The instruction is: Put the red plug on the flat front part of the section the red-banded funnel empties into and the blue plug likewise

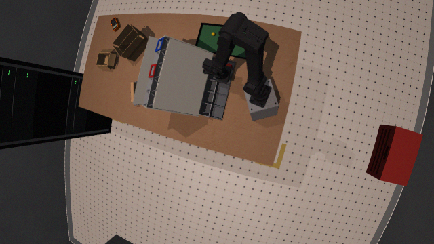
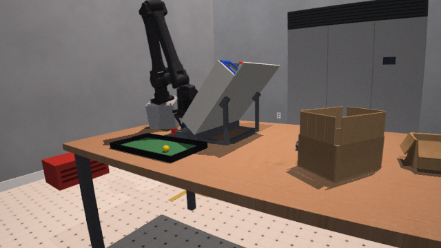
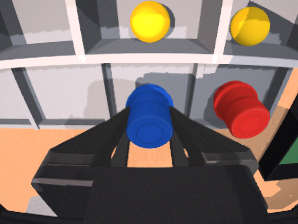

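My gripper (image 3: 149, 113) is shut on the blue plug (image 3: 149, 131), which is upright over the flat front part of a section; whether its base touches is unclear. The red plug (image 3: 241, 111) (image 2: 173, 132) stands on the front part of the end section to the right in the wrist view. A yellow marble (image 3: 150, 21) lies behind the blue plug, and another marble (image 3: 250, 26) behind the red plug. The blue-banded funnel (image 1: 160, 44) and red-banded funnel (image 1: 152, 70) are at the top of the cover (image 1: 180, 74) (image 2: 241, 89). The pipes are hidden.
The green marble tray (image 1: 206, 41) beside the sections holds a yellow marble (image 1: 213, 34) (image 2: 165, 149). A large cardboard box (image 1: 130, 42) (image 2: 317, 151) and a smaller box (image 1: 106, 59) stand beyond the cover. Low divider walls separate the sections.
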Controlling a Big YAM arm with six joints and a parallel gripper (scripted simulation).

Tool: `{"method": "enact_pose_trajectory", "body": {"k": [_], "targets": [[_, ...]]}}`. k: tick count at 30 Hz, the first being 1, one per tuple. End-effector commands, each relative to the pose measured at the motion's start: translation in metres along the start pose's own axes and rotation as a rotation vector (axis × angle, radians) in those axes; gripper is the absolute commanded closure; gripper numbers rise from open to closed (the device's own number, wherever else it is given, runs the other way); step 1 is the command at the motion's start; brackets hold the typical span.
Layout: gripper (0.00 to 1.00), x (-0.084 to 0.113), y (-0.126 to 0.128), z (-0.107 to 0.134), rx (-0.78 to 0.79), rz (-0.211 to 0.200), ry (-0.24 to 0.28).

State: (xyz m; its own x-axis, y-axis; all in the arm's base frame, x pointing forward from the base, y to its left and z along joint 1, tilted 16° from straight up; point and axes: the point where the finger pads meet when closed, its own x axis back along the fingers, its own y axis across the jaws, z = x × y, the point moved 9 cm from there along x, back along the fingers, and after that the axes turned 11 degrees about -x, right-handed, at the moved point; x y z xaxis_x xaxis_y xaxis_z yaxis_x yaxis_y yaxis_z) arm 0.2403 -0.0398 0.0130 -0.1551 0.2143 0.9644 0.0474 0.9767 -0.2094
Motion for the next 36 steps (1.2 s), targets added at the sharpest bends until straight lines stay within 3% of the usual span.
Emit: {"method": "enact_pose_trajectory", "body": {"k": [1,12,14,36], "targets": [[1.0,-0.005,-0.0026,0.0003,-0.001,0.0,-0.004],[1.0,-0.0082,-0.0027,-0.001,-0.002,0.0,-0.009],[1.0,-0.0039,-0.0031,-0.0045,-0.005,0.002,-0.031],[1.0,-0.0041,-0.0031,-0.0043,-0.005,0.002,-0.03]]}}
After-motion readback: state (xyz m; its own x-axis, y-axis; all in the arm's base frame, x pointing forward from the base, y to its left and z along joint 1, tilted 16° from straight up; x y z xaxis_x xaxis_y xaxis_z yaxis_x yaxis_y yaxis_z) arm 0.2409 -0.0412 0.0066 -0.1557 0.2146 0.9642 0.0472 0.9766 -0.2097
